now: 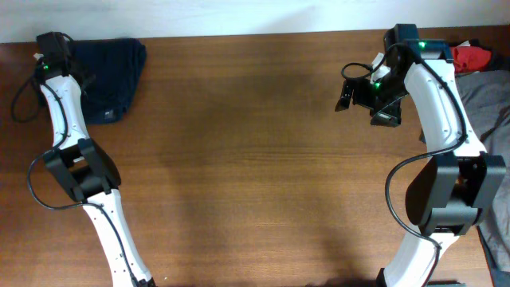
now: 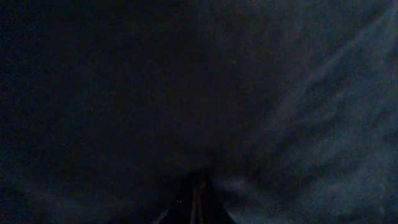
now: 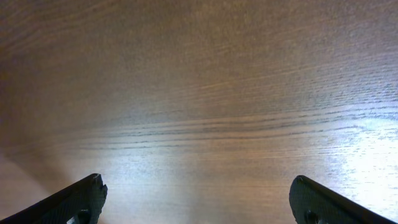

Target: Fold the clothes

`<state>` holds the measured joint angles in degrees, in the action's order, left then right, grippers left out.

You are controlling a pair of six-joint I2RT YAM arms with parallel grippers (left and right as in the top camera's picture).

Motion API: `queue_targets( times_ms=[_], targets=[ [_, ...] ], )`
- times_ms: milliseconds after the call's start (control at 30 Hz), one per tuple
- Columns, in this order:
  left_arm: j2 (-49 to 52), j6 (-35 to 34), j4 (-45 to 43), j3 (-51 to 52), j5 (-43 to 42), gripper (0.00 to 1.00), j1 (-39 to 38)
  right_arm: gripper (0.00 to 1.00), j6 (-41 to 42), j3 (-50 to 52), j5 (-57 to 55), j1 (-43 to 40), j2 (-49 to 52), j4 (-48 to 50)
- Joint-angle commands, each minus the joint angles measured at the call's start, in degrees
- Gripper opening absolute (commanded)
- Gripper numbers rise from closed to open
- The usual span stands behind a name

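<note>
Overhead: dark navy fabric garment [image 1: 115,76] sits bundled at the brown wooden bench [image 1: 255,159] corner under the left hand [image 1: 54,49], grip unreadable; right hand [image 1: 365,102] wide open, empty; grey and red garments [image 1: 490,96] look unfolded.

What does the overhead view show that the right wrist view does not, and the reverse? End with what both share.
Only the overhead view shows the plain dark navy blue fabric garment at the far left corner of the brown wooden table, its small white label, the crumpled grey fabric and red cloth at the right edge, and the white left arm and right arm. Only the right wrist view shows the wood grain close up. Both share the table and the right arm's black jaws wide apart with nothing between them.
</note>
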<state>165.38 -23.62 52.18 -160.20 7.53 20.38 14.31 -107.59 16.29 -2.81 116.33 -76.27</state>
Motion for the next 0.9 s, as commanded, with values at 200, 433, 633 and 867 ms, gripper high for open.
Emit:
queue_targets(
  times_ms=[200, 433, 633, 867],
  targets=[
    [5.9, -0.1, -7.4, 0.3, -1.3, 0.02, -0.3, 0.99, -0.5, -0.3, -0.5, 0.3, -0.7, 0.0],
    [4.8, -0.1, -0.4, -3.8, -1.8, 0.08, -0.5, 0.99, -0.5, -0.3, -0.5, 0.3, -0.7, 0.0],
    [0.6, -0.1, 5.6, -9.6, -2.2, 0.48, -0.8, 0.99, -0.3, -0.3, -0.4, 0.3, -0.7, 0.7],
    [-6.3, -0.1, 9.5, -13.8, -2.4, 0.92, -2.2, 0.99, 1.4, -0.9, -0.3, 0.6, -1.3, 2.4]
  ],
)
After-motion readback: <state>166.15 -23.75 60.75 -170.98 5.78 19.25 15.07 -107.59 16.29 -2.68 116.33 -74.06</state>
